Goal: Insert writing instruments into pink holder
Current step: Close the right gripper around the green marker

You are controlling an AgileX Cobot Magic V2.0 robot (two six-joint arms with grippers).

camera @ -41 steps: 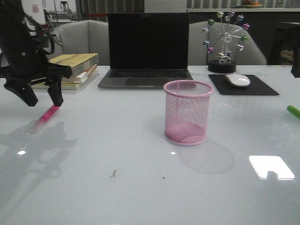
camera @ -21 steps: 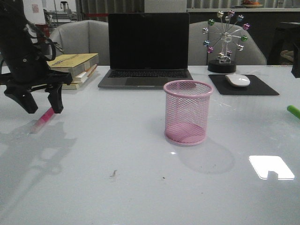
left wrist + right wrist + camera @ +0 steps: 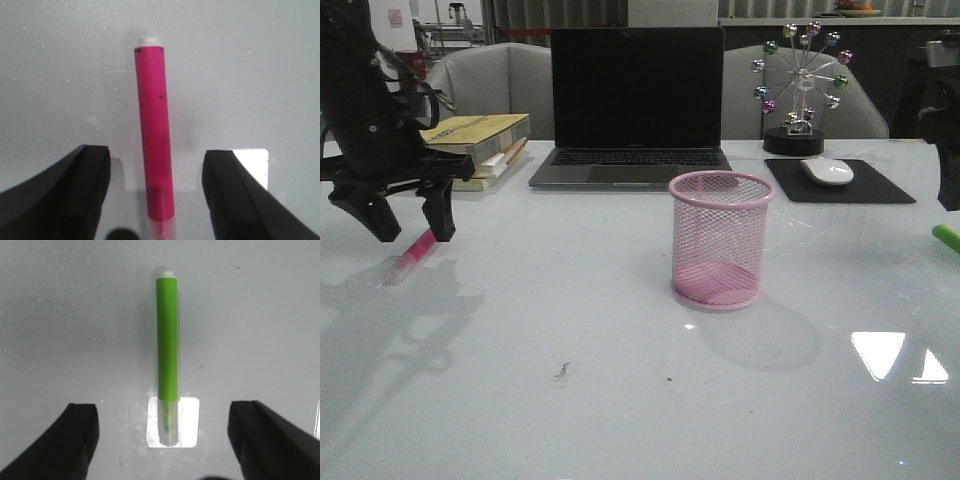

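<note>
The pink mesh holder point(image 3: 720, 240) stands upright and empty at mid-table. Far left, the pink marker point(image 3: 415, 248) lies flat on the white table, and my left gripper point(image 3: 412, 230) hangs low over it, open. In the left wrist view the marker point(image 3: 155, 130) runs lengthwise between the two black fingers point(image 3: 75, 190), its pale end nearest the wrist, with clear gaps on both sides of it in my left gripper point(image 3: 155, 200). The green marker point(image 3: 946, 237) lies at the right edge. My right gripper point(image 3: 162, 440) is open above this marker point(image 3: 167, 340), touching nothing.
Behind the holder are an open laptop point(image 3: 637, 100), stacked books point(image 3: 480, 140) at the back left, a ferris-wheel ornament point(image 3: 800, 90), and a mouse point(image 3: 827, 170) on a black pad point(image 3: 880, 190). My right arm point(image 3: 942, 130) shows at the right edge.
My left gripper has dropped a little over the pink marker and then held still. My right arm has come further into the front view at the right edge.
</note>
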